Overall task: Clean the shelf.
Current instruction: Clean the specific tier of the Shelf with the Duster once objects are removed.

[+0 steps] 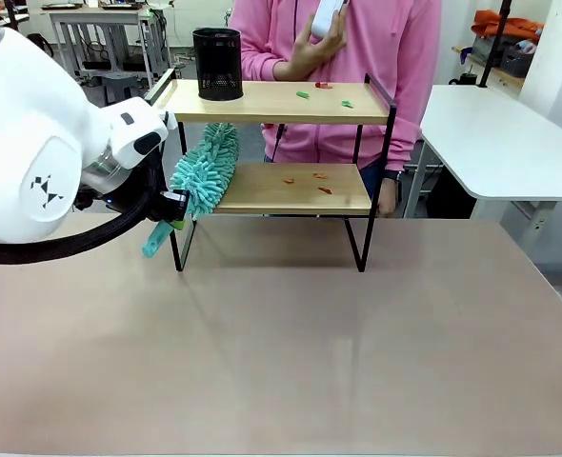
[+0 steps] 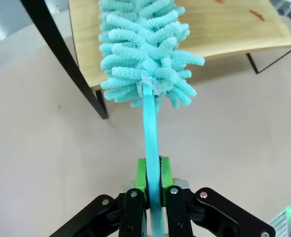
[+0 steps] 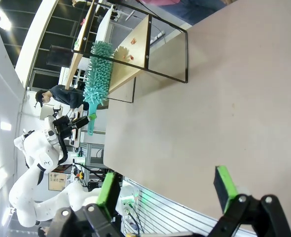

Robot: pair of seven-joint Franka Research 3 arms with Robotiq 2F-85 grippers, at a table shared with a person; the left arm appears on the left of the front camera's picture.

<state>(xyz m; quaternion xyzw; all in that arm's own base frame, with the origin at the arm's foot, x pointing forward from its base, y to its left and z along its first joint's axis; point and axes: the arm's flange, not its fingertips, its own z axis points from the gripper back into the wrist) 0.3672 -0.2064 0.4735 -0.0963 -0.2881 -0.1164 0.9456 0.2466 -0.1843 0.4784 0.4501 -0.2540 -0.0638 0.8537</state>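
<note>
Left hand (image 2: 153,178) clenches the duster (image 2: 145,59) by its handle, head at the left end of the lower board (image 1: 262,193). Shelf (image 1: 271,103) stands far across the surface (image 1: 281,362) (scraps (image 1: 324,189) lie on both boards). Sweeping seems barely started; next, a drag rightward through them. Right hand (image 3: 166,190) hangs released.

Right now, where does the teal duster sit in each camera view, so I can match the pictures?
Front view: duster left of centre, head at the left end of the shelf, between its boards.
Left wrist view: centre; handle clamped in the left claw, head above.
Right wrist view: upper left, far off.
Shared landmark: the shelf's lower board with red scraps.
</note>
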